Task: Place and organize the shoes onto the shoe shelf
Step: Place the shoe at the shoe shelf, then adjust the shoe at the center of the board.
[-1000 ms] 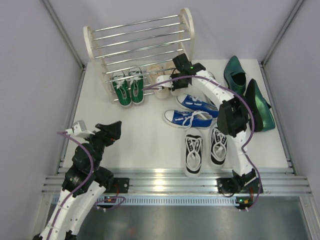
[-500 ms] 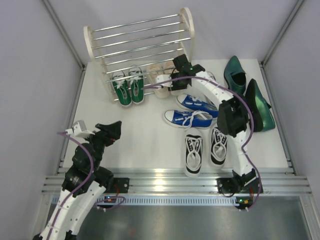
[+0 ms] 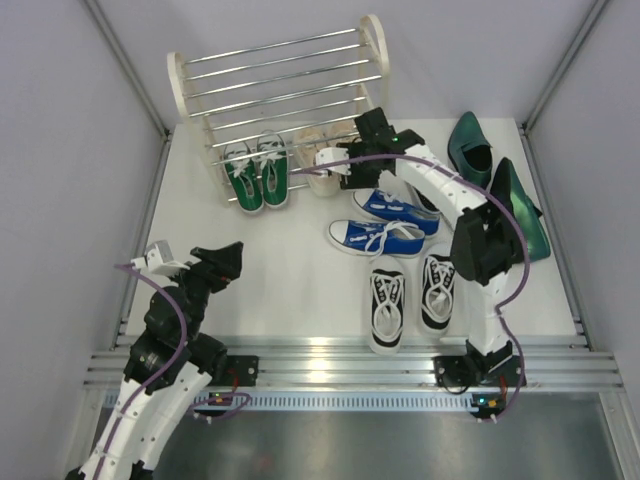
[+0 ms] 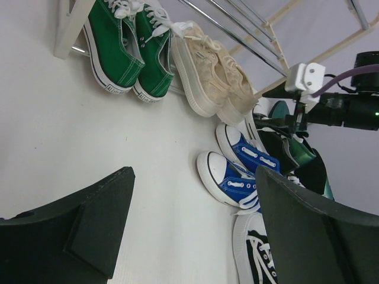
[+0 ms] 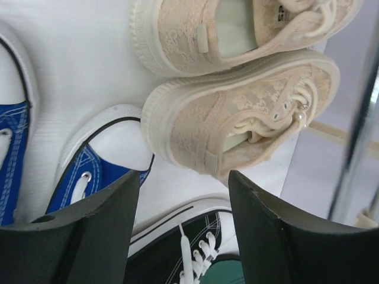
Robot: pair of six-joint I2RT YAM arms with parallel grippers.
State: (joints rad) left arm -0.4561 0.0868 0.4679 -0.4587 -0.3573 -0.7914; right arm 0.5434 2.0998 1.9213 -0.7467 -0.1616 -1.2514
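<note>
2 white arms point(image 3: 437, 184), black joints point(image 3: 478, 246), purple cables point(image 3: 184, 325).

Bright, even, diffuse light fills all three views, nearly washing out the white bench point(image 3: 290, 280) and leaving only faint, soft shadows under the shoes point(image 3: 385, 240) in front of the shoe shelf point(image 3: 280, 90), whose chrome rods point(image 3: 280, 75) carry thin glints. The overhead view is sharp, with a pale sheen on the metal rail point(image 3: 330, 355) well in front of the shelf. In the wrist views the left gripper point(image 4: 194, 176) and right gripper point(image 5: 183, 179) loom dark, underlit and soft-edged, and a shelf rod beside the right gripper is blurred.
</note>
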